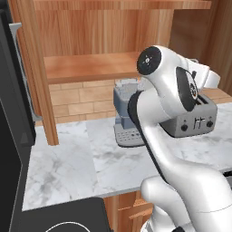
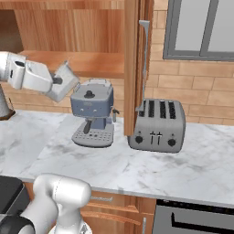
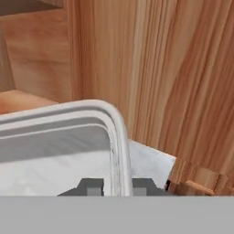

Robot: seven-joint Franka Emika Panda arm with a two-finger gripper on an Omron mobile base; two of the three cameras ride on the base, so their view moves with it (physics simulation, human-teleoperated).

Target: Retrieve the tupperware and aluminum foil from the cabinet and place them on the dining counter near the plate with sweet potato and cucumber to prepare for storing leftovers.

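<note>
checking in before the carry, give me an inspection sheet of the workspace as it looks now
surface: white-grey marble worktop, brick backsplash behind it.
job's things: tupperware held at its rim, in front of the open wooden cabinet; aluminum foil nothing seen; dining counter nothing seen.
clutter: blue-grey coffee machine and silver toaster on the worktop, standing apart.
grippers: hand shut on the tupperware rim, one fingertip on each side of the rim.
cables: nothing seen.
surroundings: window above the toaster, oven front below the worktop at right.
</note>
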